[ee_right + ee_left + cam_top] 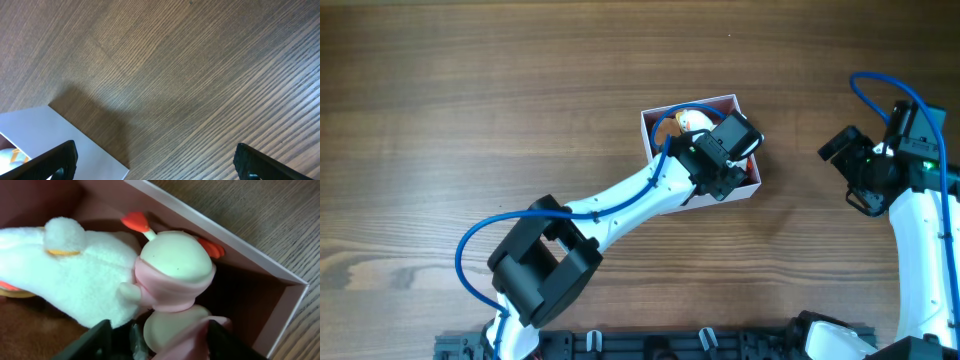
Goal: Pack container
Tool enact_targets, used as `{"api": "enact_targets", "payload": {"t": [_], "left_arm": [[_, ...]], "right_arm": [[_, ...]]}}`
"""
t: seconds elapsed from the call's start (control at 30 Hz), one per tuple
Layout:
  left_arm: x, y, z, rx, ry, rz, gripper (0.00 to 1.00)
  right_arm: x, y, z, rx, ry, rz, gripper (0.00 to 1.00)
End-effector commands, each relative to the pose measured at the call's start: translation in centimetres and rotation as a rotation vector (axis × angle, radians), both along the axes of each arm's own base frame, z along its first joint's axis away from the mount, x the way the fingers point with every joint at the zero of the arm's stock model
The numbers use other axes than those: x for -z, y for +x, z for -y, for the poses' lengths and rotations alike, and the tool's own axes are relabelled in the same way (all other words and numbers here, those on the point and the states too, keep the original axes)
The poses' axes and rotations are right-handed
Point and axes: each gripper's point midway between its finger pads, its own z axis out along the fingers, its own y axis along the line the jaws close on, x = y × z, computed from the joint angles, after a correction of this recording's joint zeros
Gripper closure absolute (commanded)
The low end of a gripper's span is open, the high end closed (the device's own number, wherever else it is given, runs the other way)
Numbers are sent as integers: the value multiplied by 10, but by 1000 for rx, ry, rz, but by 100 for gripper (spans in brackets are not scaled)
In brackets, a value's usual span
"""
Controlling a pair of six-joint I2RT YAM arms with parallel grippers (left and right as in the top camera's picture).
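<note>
The container (692, 102) is a small square box with white walls and a pink inside, at the table's middle. My left gripper (725, 152) reaches down into it. In the left wrist view its jaws (157, 342) are spread around the bottom of a cream and pink toy with orange tips (175, 270). The toy touches the right finger, and a gap shows at the left finger. A white plush toy (75, 280) lies beside it against the container wall (240, 245). My right gripper (850, 178) is open and empty over bare wood to the container's right (155, 162).
The wooden table (470, 120) stretches around the container. One white outer wall of the container (50, 135) shows at the lower left of the right wrist view. The arm bases and a black rail (650, 345) lie at the front edge.
</note>
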Motion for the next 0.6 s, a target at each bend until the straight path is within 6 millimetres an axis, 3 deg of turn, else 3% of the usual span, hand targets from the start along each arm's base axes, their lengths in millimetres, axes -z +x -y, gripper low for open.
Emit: {"api": "enact_targets", "payload": {"t": [0.0,0.07,0.13,0.17,0.2,0.23,0.3,0.37,0.47,0.53,0.57], "left_arm": [[-15,4,-3,-14,-2,33,44],[-42,15,-13,-60,9,117,42],[-88,27,-27,-122,-3,232,30],[-119,30,-37,-161,-31,293,18],[-143,29,-46,-201,-65,324,0],[-168,26,-61,-257,-109,341,0],[-198,25,-99,-400,-164,336,0],[-210,26,-147,-567,-181,303,0],[-201,36,-243,-854,-112,228,0],[-191,44,-287,-970,-89,175,0],[-189,46,-300,-1003,-91,159,0]], "right_arm": [[4,1,0,9,12,-8,0],[4,1,0,9,12,-8,1],[4,1,0,9,12,-7,0],[4,1,0,9,11,-5,1],[4,2,0,9,11,-4,0],[4,2,0,9,11,-5,0],[3,2,0,9,11,-4,0],[3,2,0,9,10,-1,0],[2,6,1,8,6,12,0],[2,6,1,9,5,13,0],[2,6,1,9,6,13,0]]}}
